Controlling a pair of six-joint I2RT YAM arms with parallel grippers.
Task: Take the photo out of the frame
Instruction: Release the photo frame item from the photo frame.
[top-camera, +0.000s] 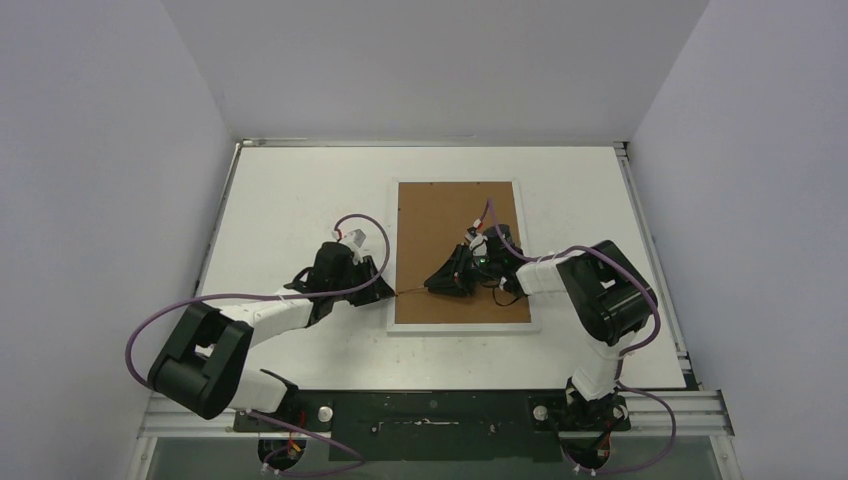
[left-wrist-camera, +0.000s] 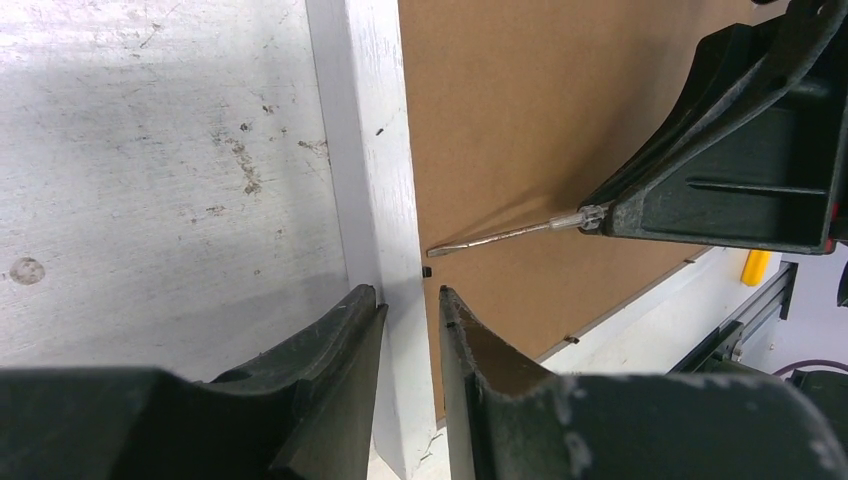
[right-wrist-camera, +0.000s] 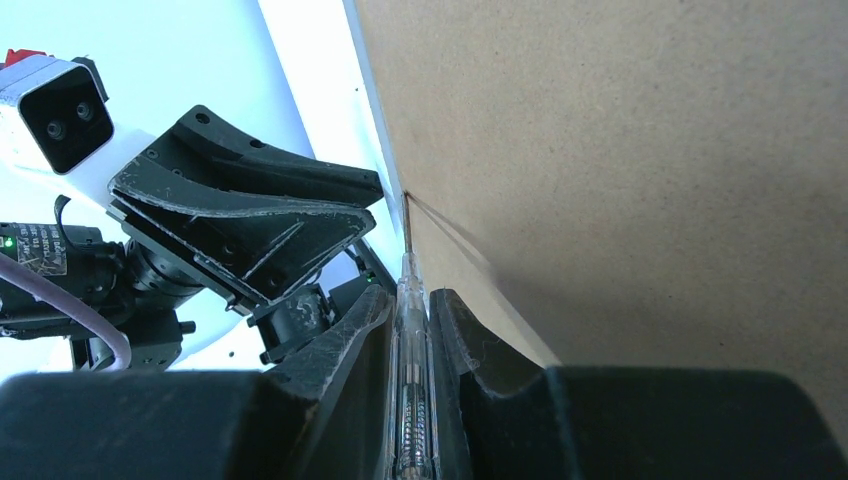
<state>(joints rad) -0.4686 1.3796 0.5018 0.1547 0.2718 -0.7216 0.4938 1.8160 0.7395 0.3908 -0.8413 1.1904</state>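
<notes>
Prying the backing board off the frame.
Right tool clamps a screwdriver at the left seam; left tool, jaws apart, sits over the rim. Next: lever gently.

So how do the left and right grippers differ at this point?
The right gripper has its fingers shut on a clear-handled screwdriver; the left gripper has its fingers apart, holding nothing. The right gripper sits over the brown backing board, tool tip at its left edge; the left gripper straddles the white border of the frame. Both meet at that same edge.
</notes>
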